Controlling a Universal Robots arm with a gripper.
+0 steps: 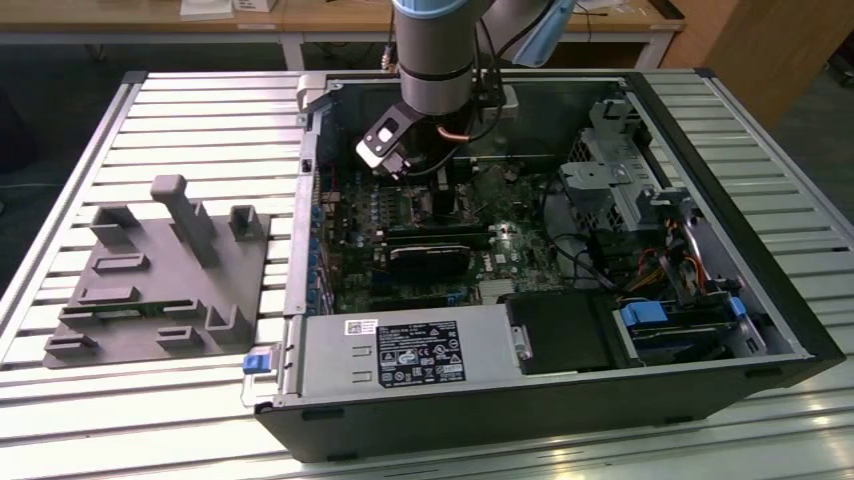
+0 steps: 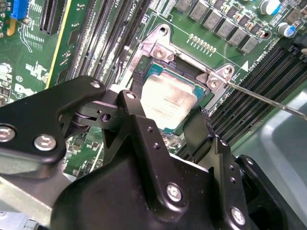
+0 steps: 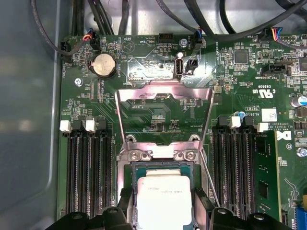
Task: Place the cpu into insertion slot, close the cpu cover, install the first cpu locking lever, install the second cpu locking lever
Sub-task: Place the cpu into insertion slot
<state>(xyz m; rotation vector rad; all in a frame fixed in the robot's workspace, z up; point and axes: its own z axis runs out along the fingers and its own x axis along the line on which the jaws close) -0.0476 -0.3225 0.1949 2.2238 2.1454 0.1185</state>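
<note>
Silvery grey, the cpu lies flat within the slot, its teal edge showing inside the slot's metal rim in both wrist views. The gripper stands directly over the slot. Its black fingers are spread wide on two opposite sides of the cpu, so the jaws are open around it rather than closed on it. Hinged at the slot's far rim, the cover is swung fully open and stands up away from the slot, with green board visible through its square window. A thin wire lever runs out from one corner of the slot, unlatched, slanting over the neighbouring memory slots. Banks of these long black slots flank the slot on two sides. Beyond the open cover, farther from the slot, a round coin battery sits on the board among small connectors and cable ends. In the exterior view the arm reaches down into the open case, above where the slot lies. The labelled power supply sits at the case's near edge. Well away from the slot, outside the case on the exterior view's left, a grey moulded fixture rests on the slatted table.
</note>
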